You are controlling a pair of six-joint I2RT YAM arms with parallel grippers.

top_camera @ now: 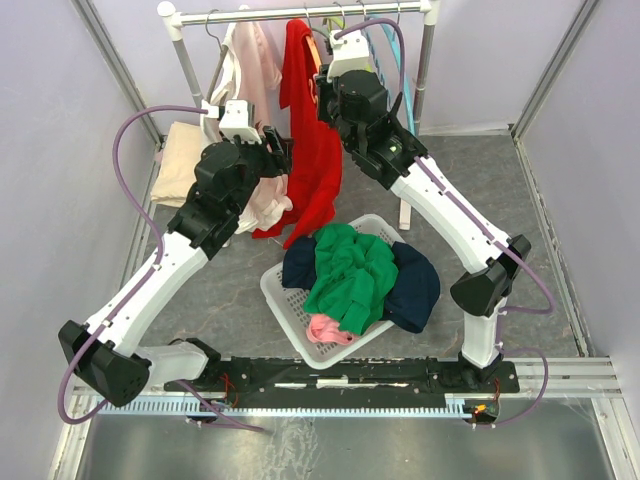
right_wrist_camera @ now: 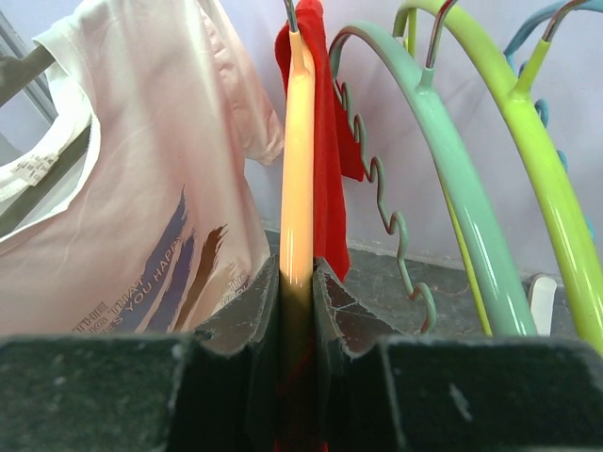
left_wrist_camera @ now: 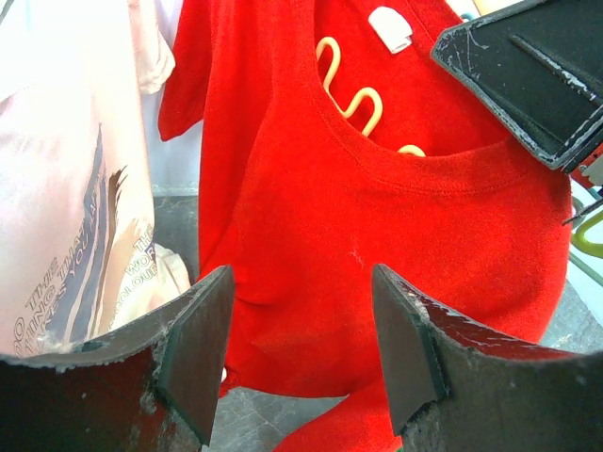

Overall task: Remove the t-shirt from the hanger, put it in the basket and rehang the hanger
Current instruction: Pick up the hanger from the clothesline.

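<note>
The pale pink t-shirt point(top_camera: 250, 70) hangs furthest left on the rail point(top_camera: 270, 15) and is best left untouched. Just right of it, the left claw point(left_wrist_camera: 300, 325) stands wide open and empty, aimed at the chest of the red t-shirt point(left_wrist_camera: 396, 235) a little below the neckline. The red t-shirt hangs from an orange hanger point(right_wrist_camera: 298, 141) on the rail. The right claw point(right_wrist_camera: 297, 282) is clamped shut on that hanger's bare arm.

The left claw should probably move in and pinch a fold of cloth alone near the collar, clear of the hanger's wavy edge. It can then draw the cloth down and leftward while the right claw holds the hanger steady. Pulling rightward risks snagging the teal hanger point(right_wrist_camera: 452, 188) and the green hanger point(right_wrist_camera: 537, 141).
</note>
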